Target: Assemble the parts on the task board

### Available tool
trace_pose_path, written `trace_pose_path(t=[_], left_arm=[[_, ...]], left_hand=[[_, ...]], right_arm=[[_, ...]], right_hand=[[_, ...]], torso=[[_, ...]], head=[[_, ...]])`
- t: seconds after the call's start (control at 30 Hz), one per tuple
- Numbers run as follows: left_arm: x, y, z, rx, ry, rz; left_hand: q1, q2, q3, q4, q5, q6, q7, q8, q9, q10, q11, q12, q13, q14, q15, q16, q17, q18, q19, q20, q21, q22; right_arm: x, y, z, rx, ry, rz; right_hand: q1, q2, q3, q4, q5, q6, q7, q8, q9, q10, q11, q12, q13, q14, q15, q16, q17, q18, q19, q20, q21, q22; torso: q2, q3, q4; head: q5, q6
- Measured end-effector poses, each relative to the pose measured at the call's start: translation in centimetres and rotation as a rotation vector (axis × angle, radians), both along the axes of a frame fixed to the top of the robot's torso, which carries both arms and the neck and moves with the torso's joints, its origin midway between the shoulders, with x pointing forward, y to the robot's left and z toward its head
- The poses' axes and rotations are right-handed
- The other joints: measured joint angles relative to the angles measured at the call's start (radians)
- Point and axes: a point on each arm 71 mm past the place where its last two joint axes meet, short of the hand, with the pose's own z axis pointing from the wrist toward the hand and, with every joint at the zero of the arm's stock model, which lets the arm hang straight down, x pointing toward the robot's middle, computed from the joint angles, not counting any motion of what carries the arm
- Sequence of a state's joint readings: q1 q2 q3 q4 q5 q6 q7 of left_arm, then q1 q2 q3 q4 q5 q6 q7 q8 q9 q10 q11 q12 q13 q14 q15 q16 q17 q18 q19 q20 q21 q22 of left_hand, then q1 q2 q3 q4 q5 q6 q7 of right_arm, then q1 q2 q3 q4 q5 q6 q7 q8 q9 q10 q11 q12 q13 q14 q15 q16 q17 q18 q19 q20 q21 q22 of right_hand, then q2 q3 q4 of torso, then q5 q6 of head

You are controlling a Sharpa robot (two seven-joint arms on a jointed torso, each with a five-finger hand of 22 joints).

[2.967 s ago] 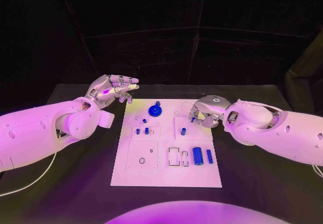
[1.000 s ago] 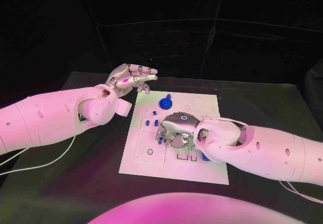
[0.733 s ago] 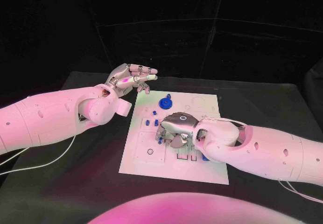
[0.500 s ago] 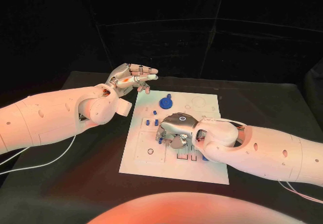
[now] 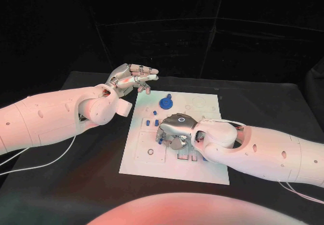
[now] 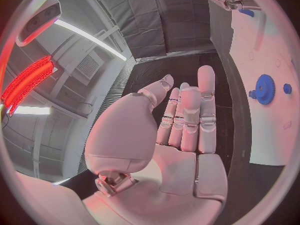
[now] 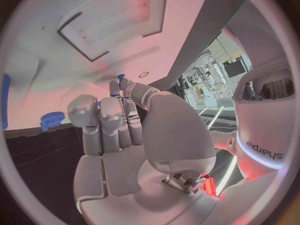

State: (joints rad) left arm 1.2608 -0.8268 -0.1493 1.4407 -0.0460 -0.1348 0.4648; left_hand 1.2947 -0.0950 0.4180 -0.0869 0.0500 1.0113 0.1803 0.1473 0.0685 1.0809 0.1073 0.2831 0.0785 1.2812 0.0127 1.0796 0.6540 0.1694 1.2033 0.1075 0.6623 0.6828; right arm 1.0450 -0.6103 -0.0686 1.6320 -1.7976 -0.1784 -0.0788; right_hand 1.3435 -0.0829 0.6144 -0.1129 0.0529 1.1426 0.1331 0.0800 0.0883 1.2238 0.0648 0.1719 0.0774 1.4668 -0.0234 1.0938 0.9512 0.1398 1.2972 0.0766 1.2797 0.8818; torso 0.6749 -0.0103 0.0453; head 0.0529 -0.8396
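Note:
The white task board (image 5: 144,165) lies mid-table. My right hand (image 5: 177,131) hovers low over its middle and pinches a small blue peg (image 5: 160,139) between thumb and a fingertip. In the right wrist view the peg (image 7: 120,79) sticks out of the right hand (image 7: 119,135) close above the board (image 7: 75,5), near a small oval hole (image 7: 144,74). My left hand (image 5: 132,77) is raised off the board's far left corner, holding nothing. The left wrist view shows the left hand (image 6: 184,120) with its fingers stretched out side by side.
A blue gear (image 5: 165,101) stands at the far end of the board, seen also as the gear (image 6: 265,89) beyond my left hand. Two short blue pegs (image 5: 147,123) stand just left of my right hand. Black table surrounds the board.
Over three seconds my right hand has come from the board's far right edge to its middle with the peg. In the last second it has barely moved. The left hand has stayed raised.

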Motion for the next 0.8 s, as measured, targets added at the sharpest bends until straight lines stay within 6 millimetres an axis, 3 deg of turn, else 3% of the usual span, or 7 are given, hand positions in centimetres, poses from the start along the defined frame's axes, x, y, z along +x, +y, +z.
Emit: trace_pose_path(t=[0.27,0.43,0.67,0.7,0.8], left_arm=[[0.0,0.02,-0.01,0.0,0.002,-0.001],[-0.02,0.01,-0.02,0.0,0.004,-0.003],[-0.02,0.03,-0.04,0.001,0.006,-0.004],[-0.02,0.03,-0.04,0.001,0.006,-0.004],[-0.02,0.05,-0.04,0.002,0.007,-0.004]], left_hand=[[-0.004,-0.004,-0.003,-0.003,0.0,0.0,0.0,0.0,0.0,-0.004,-0.004,0.0,0.0,0.0,0.0,0.0,-0.001,0.0,0.0,0.0,0.0,0.0],[-0.004,-0.004,-0.003,-0.003,0.0,0.0,0.0,0.0,0.0,-0.004,-0.004,0.0,0.0,0.0,0.0,0.0,-0.001,0.0,0.0,0.0,0.0,-0.001],[-0.004,-0.004,-0.003,-0.003,0.0,0.0,0.0,0.0,0.0,-0.004,-0.004,0.0,0.0,0.0,0.0,0.0,-0.001,0.0,0.0,0.0,0.0,-0.001],[-0.004,-0.004,-0.003,-0.003,0.0,0.0,0.0,0.0,0.0,-0.004,-0.004,0.0,0.0,0.0,0.0,0.0,-0.001,0.0,0.0,0.0,0.0,-0.001],[-0.004,-0.004,-0.005,0.0,0.0,-0.002,0.002,0.0,0.0,-0.004,-0.004,0.0,0.0,0.0,0.0,0.0,-0.001,0.0,0.0,0.0,0.0,-0.001]], right_arm=[[-0.17,0.23,-0.13,-0.005,-0.006,0.007],[-0.17,0.25,-0.2,-0.008,-0.007,0.007],[-0.18,0.29,-0.33,-0.009,-0.007,0.011],[-0.16,0.28,-0.34,-0.009,-0.007,0.011],[-0.08,0.18,-0.38,-0.009,-0.008,0.009]], right_hand=[[0.0,0.0,0.0,0.0,0.0,0.0,0.0,0.0,0.001,0.0,0.0,0.0,0.0,0.0,0.0,0.0,-0.002,0.0,-0.002,0.002,0.0,0.0],[-0.014,-0.014,-0.015,0.001,0.003,-0.004,0.004,-0.004,0.001,-0.001,0.001,-0.008,-0.004,0.0,0.0,-0.001,-0.019,0.0,-0.009,0.009,0.0,-0.014],[-0.05,-0.05,-0.051,0.017,0.039,-0.029,0.019,-0.011,-0.008,-0.074,0.02,-0.06,-0.018,-0.007,0.015,-0.052,-0.085,0.0,-0.052,0.02,-0.028,-0.079],[-0.053,-0.053,-0.057,0.018,0.04,-0.038,0.027,-0.012,-0.01,-0.085,0.023,-0.067,-0.019,-0.011,0.018,-0.059,-0.096,0.0,-0.06,0.022,-0.035,-0.091],[-0.057,-0.056,-0.067,0.019,0.04,-0.087,0.031,-0.017,-0.021,-0.126,0.035,-0.084,-0.017,-0.02,0.027,-0.09,-0.135,0.0,-0.081,0.031,-0.058,-0.135]], torso=[[0.0,-0.0003,0.0006],[0.0,-0.0005,0.0012],[0.0,-0.0007,0.0012],[0.0,-0.0007,0.0013],[-0.001,-0.0007,0.0013]], head=[[0.0,0.0],[0.0,-0.002],[0.0,-0.004],[0.0,-0.004],[0.0,-0.004]])
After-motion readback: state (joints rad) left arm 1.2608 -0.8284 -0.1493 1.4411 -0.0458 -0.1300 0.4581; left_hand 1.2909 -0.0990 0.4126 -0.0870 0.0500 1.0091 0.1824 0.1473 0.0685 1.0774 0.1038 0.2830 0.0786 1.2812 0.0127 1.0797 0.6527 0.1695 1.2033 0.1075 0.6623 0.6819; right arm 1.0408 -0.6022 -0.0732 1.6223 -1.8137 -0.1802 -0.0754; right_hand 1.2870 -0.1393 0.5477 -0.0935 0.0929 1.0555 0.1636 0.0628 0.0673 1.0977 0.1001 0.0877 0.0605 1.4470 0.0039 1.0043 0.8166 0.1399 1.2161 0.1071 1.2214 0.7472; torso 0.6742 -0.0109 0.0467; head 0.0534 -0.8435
